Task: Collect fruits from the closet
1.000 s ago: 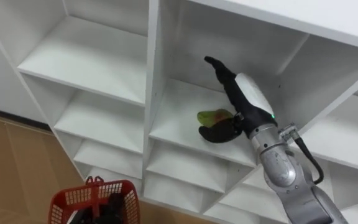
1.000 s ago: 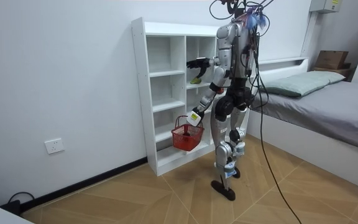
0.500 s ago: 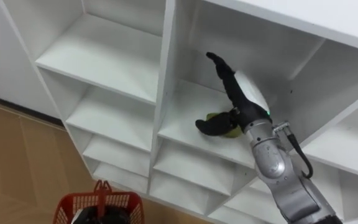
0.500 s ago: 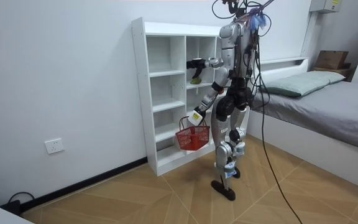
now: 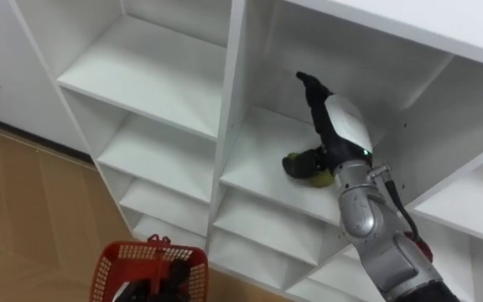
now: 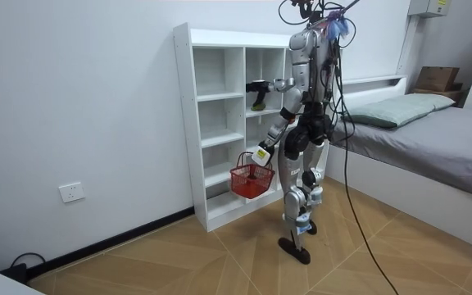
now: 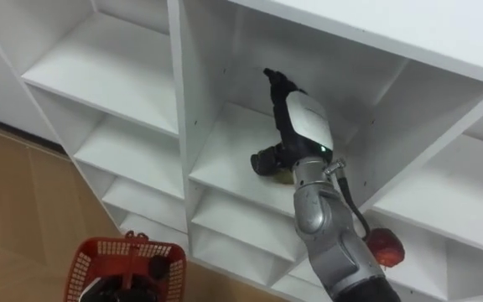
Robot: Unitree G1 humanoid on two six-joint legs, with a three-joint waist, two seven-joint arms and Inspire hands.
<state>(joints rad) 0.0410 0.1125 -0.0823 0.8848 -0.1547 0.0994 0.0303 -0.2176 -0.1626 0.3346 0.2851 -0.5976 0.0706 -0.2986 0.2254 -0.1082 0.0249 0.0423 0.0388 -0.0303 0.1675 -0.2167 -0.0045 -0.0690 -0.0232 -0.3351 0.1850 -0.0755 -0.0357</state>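
Observation:
My right hand reaches into an upper compartment of the white closet. Its thumb is held open over a yellow-green fruit lying on the shelf board, while one finger still points up toward the back wall. Low in front of me hangs a red basket, with my left hand dark above it. In the room view, the left hand grips the basket's handle at hip height. A red fruit lies in a lower compartment, beside my right forearm.
The closet's other compartments are bare white shelves. I stand close in front of the closet on a wooden floor. A bed lies at the room view's right.
The right hand's thumb has moved across the fruit, still open, and the hand sits deeper in the compartment. The basket swung slightly. The eye views shifted with the head.

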